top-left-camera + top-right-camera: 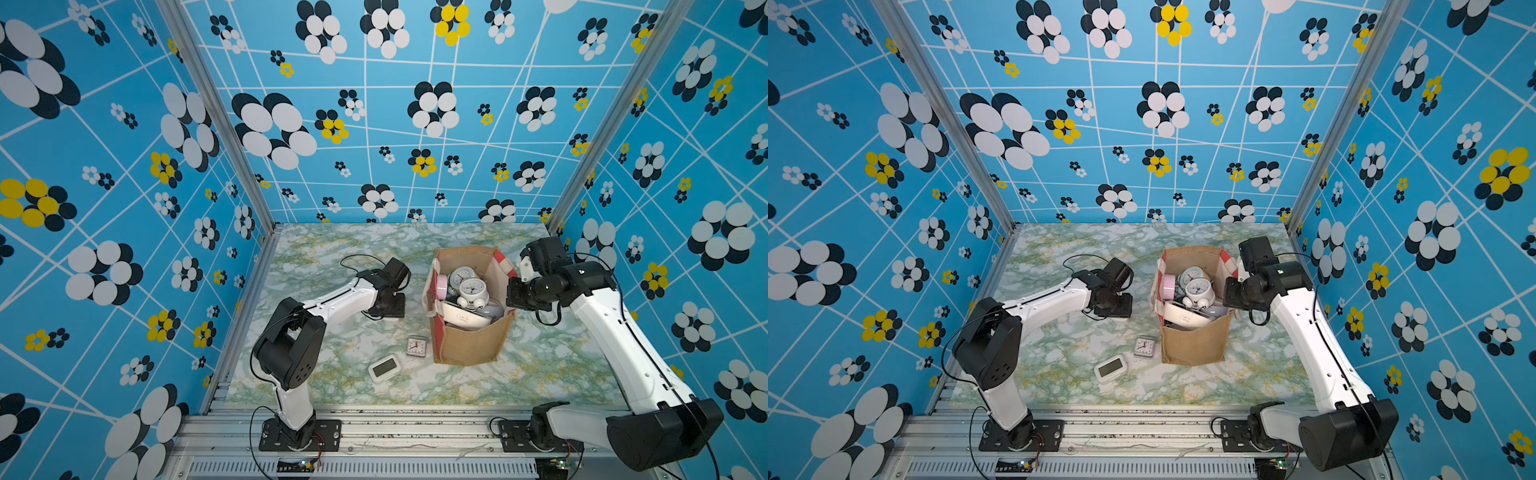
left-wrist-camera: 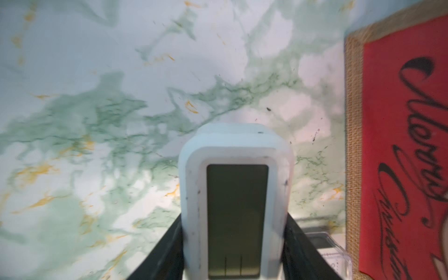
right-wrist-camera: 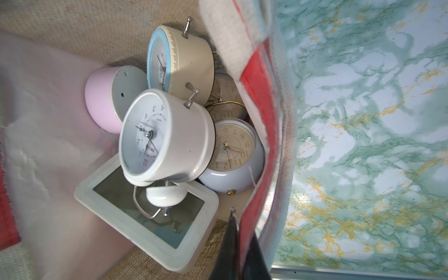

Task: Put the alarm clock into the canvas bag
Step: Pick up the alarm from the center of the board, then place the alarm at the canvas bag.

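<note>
A white digital alarm clock (image 2: 236,150) with a dark blank screen sits between the two black fingers of my left gripper (image 2: 234,218), which is shut on its sides just above the marble tabletop. In both top views this gripper (image 1: 388,311) (image 1: 1115,309) is left of the canvas bag (image 1: 469,345) (image 1: 1196,345) and covers most of the clock. The bag stands upright and open, tan burlap with red side panels (image 2: 400,145). My right gripper (image 3: 242,232) (image 1: 512,291) is shut on the bag's red right rim (image 3: 254,101). Several clocks (image 3: 167,135) lie inside.
Another white digital clock (image 1: 385,368) (image 1: 1110,368) and a small clear square clock (image 1: 416,347) (image 1: 1144,347) (image 2: 332,252) lie on the table in front, left of the bag. Patterned walls close off three sides; the arm bases stand on the front rail (image 1: 374,428).
</note>
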